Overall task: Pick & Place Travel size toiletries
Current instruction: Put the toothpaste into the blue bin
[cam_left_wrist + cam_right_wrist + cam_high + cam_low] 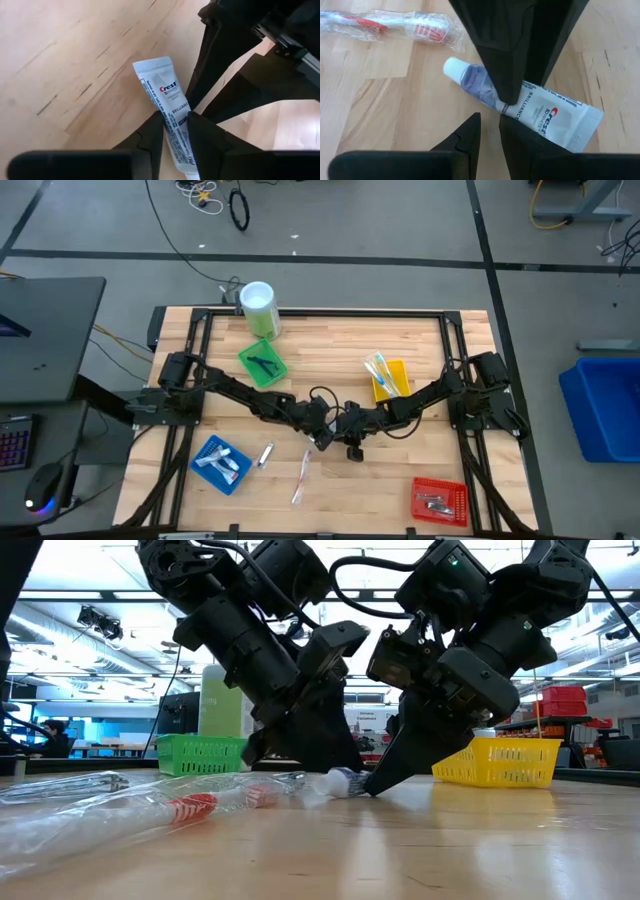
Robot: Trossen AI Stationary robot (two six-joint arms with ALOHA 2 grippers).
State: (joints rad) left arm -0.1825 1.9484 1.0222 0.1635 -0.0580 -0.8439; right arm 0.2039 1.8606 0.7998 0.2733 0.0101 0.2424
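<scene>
A small white Crest toothpaste tube (167, 95) lies flat on the wooden table at its middle, its white cap (455, 67) toward a wrapped red-and-white toothbrush (395, 25). My left gripper (176, 131) slants down from the table's left and is closing on the tube. My right gripper (490, 127) slants down from the right, tips at the tube's long edge. Its fingers stand a narrow gap apart with only wood showing between them. In the low view both grippers (350, 780) meet at the tube (340, 782). My left gripper is closing on the middle of the tube's body (175, 117) between its two fingers, one on each long side. The fingers slant down from the table's left and lie across the tube. The tube lies flat on the table. Whether my right gripper's finger (517, 132) touches the tube's edge, I cannot tell.
Green tray (263, 364) and tall green canister (258, 308) stand far left, yellow tray (389, 377) far right, blue tray (221, 464) near left, red tray (440, 500) near right. A small tube (266, 455) and the wrapped toothbrush (301, 477) lie loose near the front.
</scene>
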